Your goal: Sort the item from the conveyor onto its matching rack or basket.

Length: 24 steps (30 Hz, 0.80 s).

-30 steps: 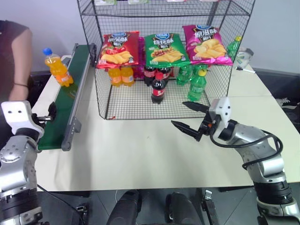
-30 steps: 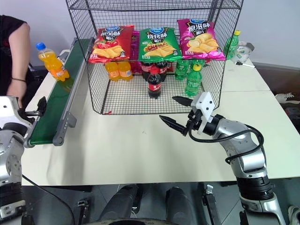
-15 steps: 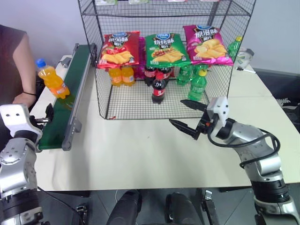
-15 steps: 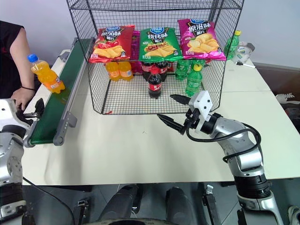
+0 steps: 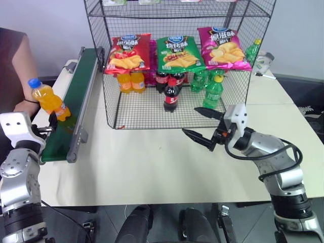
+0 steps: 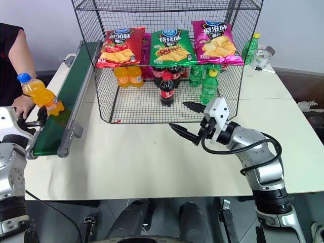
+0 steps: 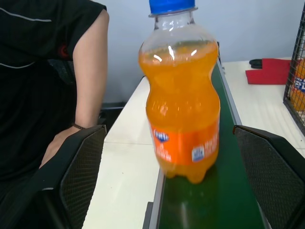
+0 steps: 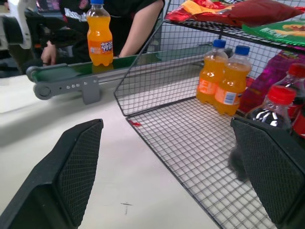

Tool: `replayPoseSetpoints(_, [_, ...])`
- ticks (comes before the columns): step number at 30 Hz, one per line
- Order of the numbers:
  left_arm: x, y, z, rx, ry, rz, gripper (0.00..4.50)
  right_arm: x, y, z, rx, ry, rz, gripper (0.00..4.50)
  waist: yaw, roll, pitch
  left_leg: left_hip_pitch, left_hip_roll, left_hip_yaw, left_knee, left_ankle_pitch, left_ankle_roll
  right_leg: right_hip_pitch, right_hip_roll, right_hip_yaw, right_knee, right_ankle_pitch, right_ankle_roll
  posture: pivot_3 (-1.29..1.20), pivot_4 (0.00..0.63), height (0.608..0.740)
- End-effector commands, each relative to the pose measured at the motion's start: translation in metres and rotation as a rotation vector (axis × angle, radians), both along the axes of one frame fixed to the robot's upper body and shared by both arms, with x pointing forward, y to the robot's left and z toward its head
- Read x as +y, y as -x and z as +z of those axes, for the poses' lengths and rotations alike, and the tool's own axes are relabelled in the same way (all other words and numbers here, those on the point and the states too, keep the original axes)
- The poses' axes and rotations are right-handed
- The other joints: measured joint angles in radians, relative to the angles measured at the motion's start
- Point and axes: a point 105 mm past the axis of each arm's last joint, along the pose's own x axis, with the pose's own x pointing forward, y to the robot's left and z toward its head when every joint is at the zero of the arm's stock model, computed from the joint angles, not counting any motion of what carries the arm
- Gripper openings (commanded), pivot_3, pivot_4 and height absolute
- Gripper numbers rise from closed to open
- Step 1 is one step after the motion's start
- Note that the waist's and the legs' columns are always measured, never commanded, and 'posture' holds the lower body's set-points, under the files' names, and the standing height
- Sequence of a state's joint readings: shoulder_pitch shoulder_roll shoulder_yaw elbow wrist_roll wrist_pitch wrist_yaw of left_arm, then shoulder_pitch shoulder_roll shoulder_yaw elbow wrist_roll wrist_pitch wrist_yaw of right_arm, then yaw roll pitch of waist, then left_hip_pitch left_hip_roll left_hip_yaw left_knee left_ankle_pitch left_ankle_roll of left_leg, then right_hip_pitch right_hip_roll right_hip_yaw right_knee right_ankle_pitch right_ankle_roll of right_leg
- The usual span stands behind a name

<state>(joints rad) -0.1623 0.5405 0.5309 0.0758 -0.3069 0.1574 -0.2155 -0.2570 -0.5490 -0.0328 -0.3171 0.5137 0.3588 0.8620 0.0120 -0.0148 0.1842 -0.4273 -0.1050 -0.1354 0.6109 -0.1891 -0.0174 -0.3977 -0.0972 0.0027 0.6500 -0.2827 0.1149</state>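
The item, an orange soda bottle point(image 5: 48, 101) with a blue cap, stands upright near the near end of the dark-green conveyor point(image 5: 78, 86). My left gripper point(image 7: 169, 131) sits open at that belt end, and the bottle point(image 7: 183, 109) stands just ahead of its spread fingers, untouched. My right gripper point(image 5: 191, 120) hovers open and empty over the white table, in front of the black wire rack point(image 5: 142, 114). Two matching orange bottles point(image 8: 221, 81) stand at the back left of the rack's bottom tier.
Chip bags point(image 5: 177, 53) lie on the rack's middle tier. Cola bottles point(image 5: 170, 93) and green bottles point(image 5: 212, 91) stand below them. A person point(image 5: 17, 61) stands left of the conveyor with a hand on the table. Bare table point(image 5: 152, 162) lies in front of the rack.
The orange bottle has ridden down the belt toward my left gripper. Both grippers have stayed in place and open.
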Motion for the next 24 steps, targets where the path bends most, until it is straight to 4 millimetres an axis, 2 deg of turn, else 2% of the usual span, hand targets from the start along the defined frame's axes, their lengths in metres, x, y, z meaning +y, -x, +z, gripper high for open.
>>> replayPoseSetpoints(1, [0.005,0.004,0.017,-0.063,-0.021,0.014,4.47,0.009,0.011,0.008,-0.033,-0.005,0.055,4.50,0.000,0.000,0.000,0.000,0.000,0.000,0.000,0.000,0.000,0.000,0.000,0.000,0.000,0.000,0.000,0.00,0.150,0.740])
replayPoseSetpoints(13, [0.001,0.003,0.017,-0.069,0.005,-0.017,4.47,0.012,0.012,0.004,-0.027,-0.014,0.050,4.50,0.000,0.000,0.000,0.000,0.000,0.000,0.000,0.000,0.000,0.000,0.000,0.000,0.000,0.000,0.000,0.00,0.150,0.740])
replayPoseSetpoints(16, [0.000,0.003,0.018,-0.078,0.014,-0.025,3.67,0.011,0.012,0.003,-0.027,-0.013,0.048,4.50,0.000,0.000,0.000,0.000,0.000,0.000,0.000,0.000,0.000,0.000,0.000,0.000,0.000,0.000,0.000,0.00,0.150,0.740])
replayPoseSetpoints(18, [-0.002,0.005,0.019,-0.081,0.006,-0.031,2.71,0.011,0.012,0.003,-0.027,-0.012,0.047,4.50,0.000,0.000,0.000,0.000,0.000,0.000,0.000,0.000,0.000,0.000,0.000,0.000,0.000,0.000,0.000,0.00,0.150,0.740])
replayPoseSetpoints(22, [-0.010,0.007,0.037,-0.156,-0.001,-0.076,2.71,0.010,0.011,0.003,-0.027,-0.010,0.047,4.50,0.001,0.000,0.000,0.000,0.000,0.000,0.000,0.000,0.000,0.000,0.000,0.000,0.000,0.000,0.000,0.00,0.150,0.740])
replayPoseSetpoints(24, [-0.018,0.007,0.055,-0.218,-0.004,-0.117,2.71,0.010,0.010,0.003,-0.028,-0.009,0.046,4.50,0.001,-0.001,0.000,0.000,0.000,0.000,0.000,0.000,0.000,0.000,0.000,0.000,0.000,0.000,0.000,0.00,0.150,0.740])
